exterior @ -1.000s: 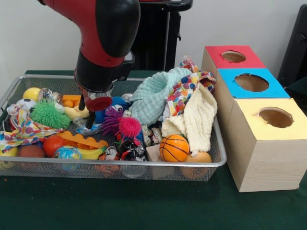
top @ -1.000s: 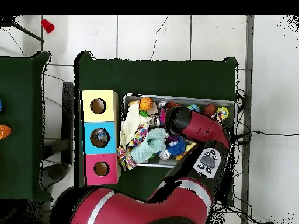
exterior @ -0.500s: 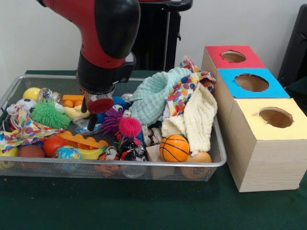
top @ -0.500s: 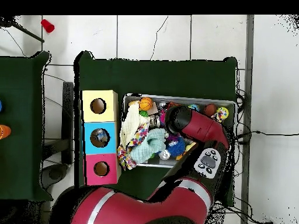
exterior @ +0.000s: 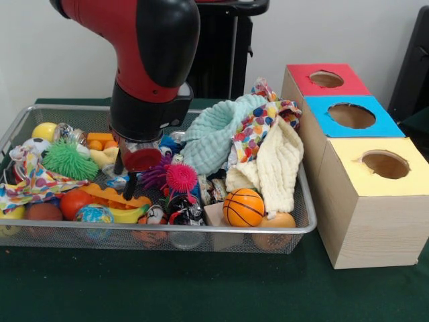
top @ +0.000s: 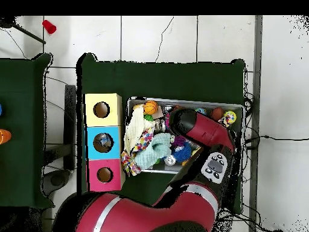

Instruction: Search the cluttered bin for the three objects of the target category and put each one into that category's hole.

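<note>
We find the gripper (exterior: 127,176) has moved lower and rightward since a second ago, its fingers fully open and empty, over toys in the wire bin (exterior: 221,230) at left. Overhead, the arm (top: 196,127) hides it; the coloured boxes' holes (top: 101,109) sit centre-left there.

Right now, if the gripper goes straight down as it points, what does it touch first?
Probably the orange toy lying under the gripper in the wire bin, or the clutter just beside it; the pink spiky ball sits slightly aside. Depth is unclear.
</note>
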Controlling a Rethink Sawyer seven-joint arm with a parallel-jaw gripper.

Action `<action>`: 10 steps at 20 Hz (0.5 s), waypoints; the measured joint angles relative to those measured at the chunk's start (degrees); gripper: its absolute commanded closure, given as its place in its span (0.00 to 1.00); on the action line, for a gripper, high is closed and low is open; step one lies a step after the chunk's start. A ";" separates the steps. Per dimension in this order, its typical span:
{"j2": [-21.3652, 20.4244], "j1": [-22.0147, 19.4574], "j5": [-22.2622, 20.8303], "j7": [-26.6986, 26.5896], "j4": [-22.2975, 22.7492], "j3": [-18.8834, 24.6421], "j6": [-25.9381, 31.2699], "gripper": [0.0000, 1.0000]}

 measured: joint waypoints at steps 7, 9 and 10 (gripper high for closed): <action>1.22 -0.24 1.07 0.00 0.00 0.62 -3.71 0.00; 1.72 -0.21 1.17 0.00 -0.01 0.63 -3.71 0.00; 1.90 -0.19 1.17 0.00 0.00 0.62 -3.71 0.00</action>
